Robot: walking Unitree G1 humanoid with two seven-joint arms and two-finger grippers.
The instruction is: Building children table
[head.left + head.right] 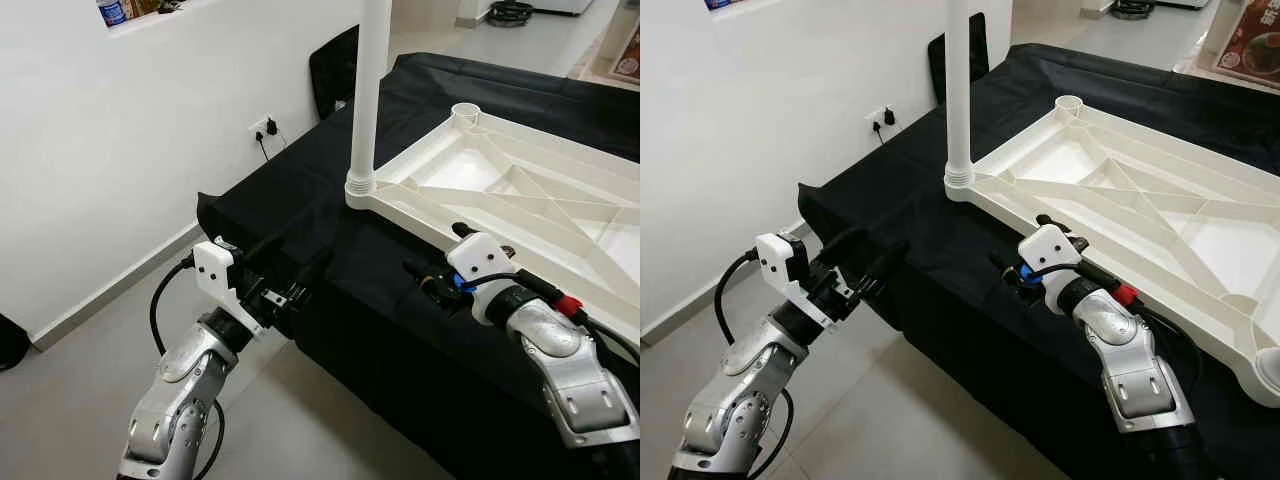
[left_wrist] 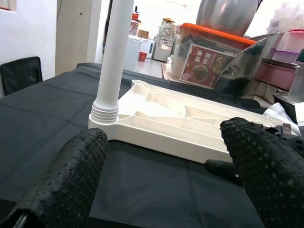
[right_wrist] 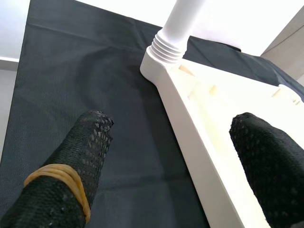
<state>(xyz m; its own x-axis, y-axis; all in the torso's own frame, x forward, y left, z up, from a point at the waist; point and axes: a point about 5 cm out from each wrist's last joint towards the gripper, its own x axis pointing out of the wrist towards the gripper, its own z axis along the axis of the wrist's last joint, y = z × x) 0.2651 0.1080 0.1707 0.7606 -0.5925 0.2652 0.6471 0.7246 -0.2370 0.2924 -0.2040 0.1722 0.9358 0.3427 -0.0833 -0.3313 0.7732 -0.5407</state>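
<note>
A white plastic table top (image 1: 520, 185) lies upside down on a surface draped in black cloth (image 1: 290, 190). One white leg (image 1: 370, 90) stands upright, screwed into its near left corner socket. The far corner socket (image 1: 465, 112) is hollow. My left gripper (image 1: 298, 258) hovers open at the cloth's near left corner, pointing toward the leg's base (image 2: 104, 111). My right gripper (image 1: 435, 250) is open at the top's near rim (image 3: 190, 123), one finger (image 3: 85, 142) over the cloth and the other over the rim's inner side. Nothing is held.
A white wall with a plugged socket (image 1: 265, 128) runs along the left. A black chair (image 1: 335, 65) stands behind the cloth's far left end. Storage boxes with an orange lid (image 2: 213, 52) sit beyond the top. Grey floor (image 1: 100, 330) lies below the left arm.
</note>
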